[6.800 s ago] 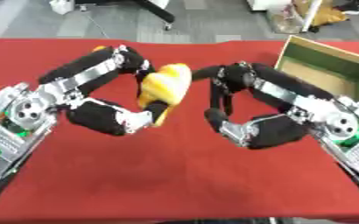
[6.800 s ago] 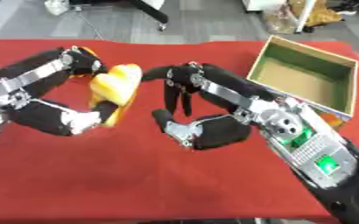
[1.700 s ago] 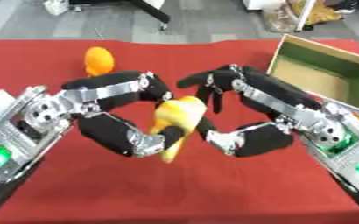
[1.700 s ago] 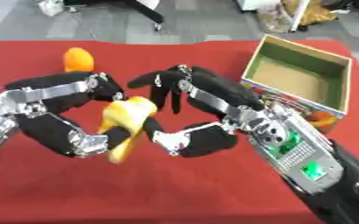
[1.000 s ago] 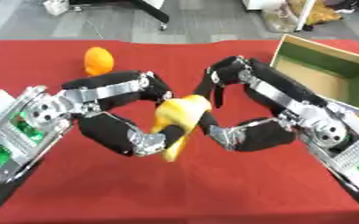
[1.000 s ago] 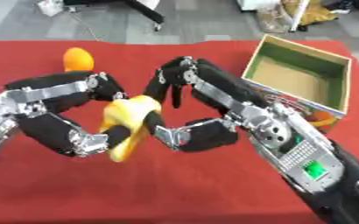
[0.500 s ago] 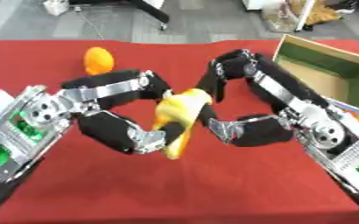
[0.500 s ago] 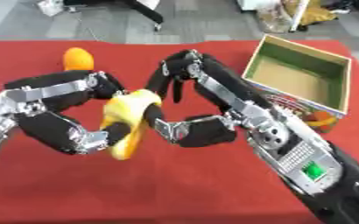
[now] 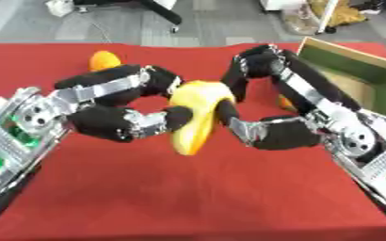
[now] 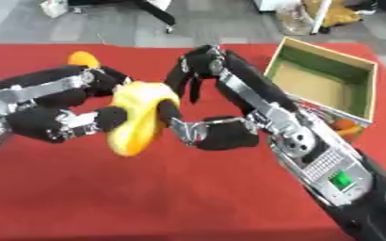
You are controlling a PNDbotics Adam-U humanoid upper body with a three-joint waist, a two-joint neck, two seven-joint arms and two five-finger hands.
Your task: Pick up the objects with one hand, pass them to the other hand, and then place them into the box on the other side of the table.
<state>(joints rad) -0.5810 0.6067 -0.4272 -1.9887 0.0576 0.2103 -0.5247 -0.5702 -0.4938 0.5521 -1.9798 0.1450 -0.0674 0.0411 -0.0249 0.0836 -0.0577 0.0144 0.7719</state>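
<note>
A thick, ridged yellow fruit (image 9: 198, 113) hangs above the middle of the red table (image 9: 188, 197). My left hand (image 9: 118, 124) is shut on it from the left, fingers over its top and thumb under its side. From the right, my right hand (image 9: 275, 134) closes on the same fruit: its thumb lies against the right side and its fingers (image 10: 188, 75) curl down behind the top end. The open cardboard box (image 10: 311, 84) with green inner walls stands at the far right. An orange fruit (image 9: 104, 60) lies on the table at the far left.
Orange fruit is printed on the box's near wall. Beyond the far table edge is grey floor with a chair base (image 9: 151, 9) and bags.
My right hand's fingers have swung down from above and its thumb has come against the yellow fruit. The left hand has kept its hold and barely moved.
</note>
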